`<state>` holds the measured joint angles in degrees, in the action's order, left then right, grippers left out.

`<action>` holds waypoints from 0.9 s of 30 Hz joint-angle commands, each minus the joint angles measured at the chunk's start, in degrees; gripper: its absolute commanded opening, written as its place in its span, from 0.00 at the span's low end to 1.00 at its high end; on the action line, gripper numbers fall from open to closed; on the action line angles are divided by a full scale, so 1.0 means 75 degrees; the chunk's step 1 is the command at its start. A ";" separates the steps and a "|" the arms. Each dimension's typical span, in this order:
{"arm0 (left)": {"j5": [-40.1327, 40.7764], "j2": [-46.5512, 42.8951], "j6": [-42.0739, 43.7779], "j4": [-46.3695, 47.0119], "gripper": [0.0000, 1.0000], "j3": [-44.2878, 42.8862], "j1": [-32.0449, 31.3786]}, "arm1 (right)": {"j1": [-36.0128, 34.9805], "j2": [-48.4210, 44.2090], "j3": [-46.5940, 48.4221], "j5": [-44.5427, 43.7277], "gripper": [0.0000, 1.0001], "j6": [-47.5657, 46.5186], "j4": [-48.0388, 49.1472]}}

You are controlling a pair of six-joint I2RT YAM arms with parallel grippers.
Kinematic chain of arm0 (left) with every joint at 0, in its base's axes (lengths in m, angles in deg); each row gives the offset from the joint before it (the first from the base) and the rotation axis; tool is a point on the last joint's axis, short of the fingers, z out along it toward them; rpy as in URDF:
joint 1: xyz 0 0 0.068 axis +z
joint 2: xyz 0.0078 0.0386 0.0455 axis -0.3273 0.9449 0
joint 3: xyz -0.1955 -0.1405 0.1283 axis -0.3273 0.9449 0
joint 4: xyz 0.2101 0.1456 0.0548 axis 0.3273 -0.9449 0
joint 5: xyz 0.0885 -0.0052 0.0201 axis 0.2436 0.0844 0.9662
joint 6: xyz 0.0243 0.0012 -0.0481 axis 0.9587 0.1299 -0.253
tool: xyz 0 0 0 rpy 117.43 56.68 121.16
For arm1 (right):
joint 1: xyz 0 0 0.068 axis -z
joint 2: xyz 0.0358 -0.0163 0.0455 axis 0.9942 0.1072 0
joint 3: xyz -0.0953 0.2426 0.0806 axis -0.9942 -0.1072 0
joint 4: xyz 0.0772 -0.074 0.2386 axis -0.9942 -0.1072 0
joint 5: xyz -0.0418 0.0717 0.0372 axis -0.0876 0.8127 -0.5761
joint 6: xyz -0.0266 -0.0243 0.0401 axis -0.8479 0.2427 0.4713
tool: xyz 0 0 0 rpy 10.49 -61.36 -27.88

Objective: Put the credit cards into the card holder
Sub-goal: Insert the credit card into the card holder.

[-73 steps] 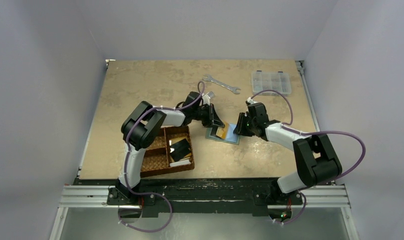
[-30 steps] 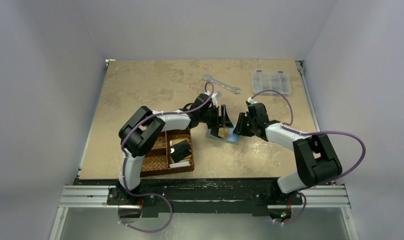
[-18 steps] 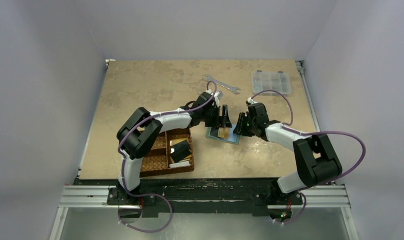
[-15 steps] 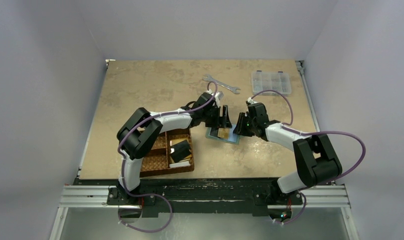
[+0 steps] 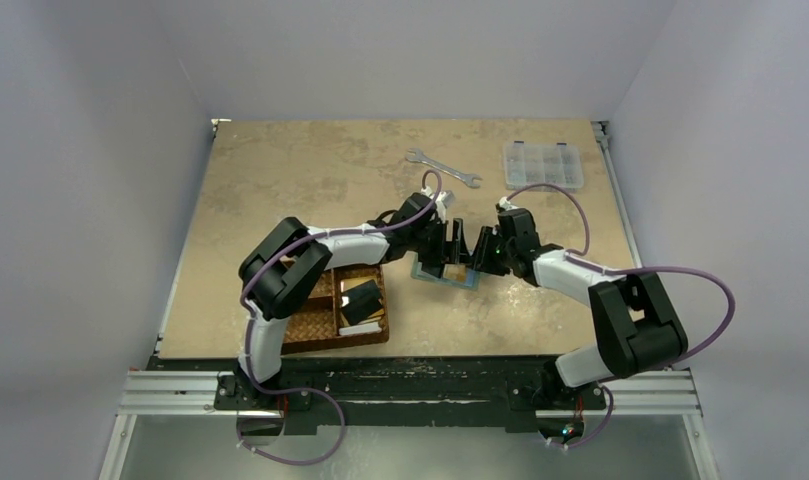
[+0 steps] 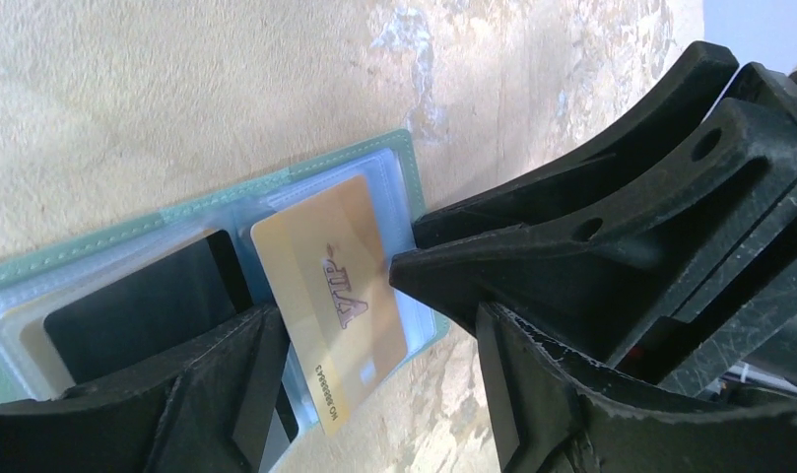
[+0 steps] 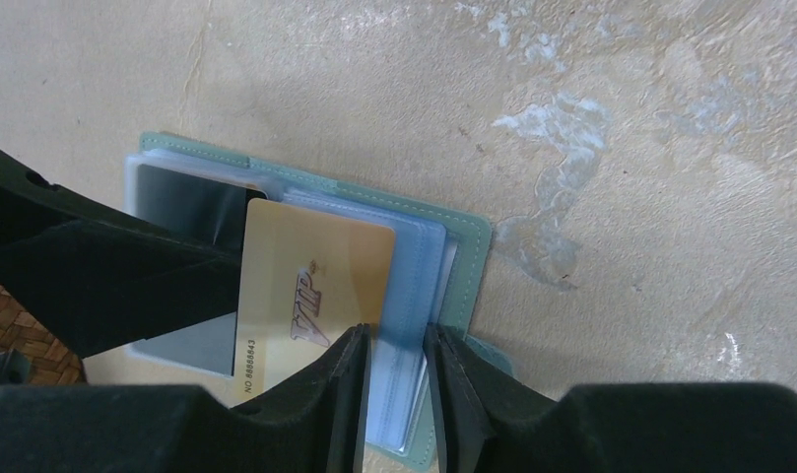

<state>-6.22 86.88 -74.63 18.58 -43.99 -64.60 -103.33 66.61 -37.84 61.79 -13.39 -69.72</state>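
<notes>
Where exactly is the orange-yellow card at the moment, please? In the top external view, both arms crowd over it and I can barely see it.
Observer: The orange-yellow card lies on the open card holder, roughly lined up with it.
Operator: Is the left pincer gripping it?
Observer: No. The left pincer stands open, with the card between its fingers and a clear gap on one side.
Operator: And what is the right one doing?
Observer: The right pincer stands part open over the clear sleeves at the holder's edge, right beside the card.
</notes>
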 commanded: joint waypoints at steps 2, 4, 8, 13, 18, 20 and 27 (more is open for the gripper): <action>-0.0085 -0.0836 0.0122 -0.0107 0.75 0.0376 0.0193 | 0.0131 -0.0138 -0.0359 -0.0054 0.38 0.0361 -0.0485; 0.0061 -0.1012 0.0308 -0.0342 0.76 0.0317 0.0193 | 0.0191 -0.0074 -0.0326 0.0024 0.38 0.0304 -0.0532; -0.0217 -0.0904 0.0270 -0.0142 0.75 0.0324 0.0180 | 0.0199 0.0017 -0.0303 0.0408 0.39 0.0176 -0.0415; -0.0242 -0.0441 0.0123 0.0111 0.73 0.0291 0.0013 | 0.0196 0.0064 -0.0295 0.0571 0.39 0.0136 -0.0361; 0.0338 -0.0290 0.0189 -0.0009 0.73 0.0326 -0.0119 | 0.0196 0.0035 -0.0300 0.0583 0.39 0.0105 -0.0347; 0.0722 -0.0374 0.0240 -0.0106 0.73 0.0403 -0.0184 | 0.0196 0.0052 -0.0307 0.0598 0.39 0.0093 -0.0320; 0.0078 -0.0065 -0.0174 0.0759 0.72 0.0616 -0.0342 | 0.0196 0.0163 -0.0353 0.0688 0.39 0.0081 -0.0212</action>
<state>-2.83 84.48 -74.47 20.37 -40.65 -66.13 -101.76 66.13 -38.82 65.37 -12.10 -69.29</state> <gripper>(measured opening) 0.726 0.384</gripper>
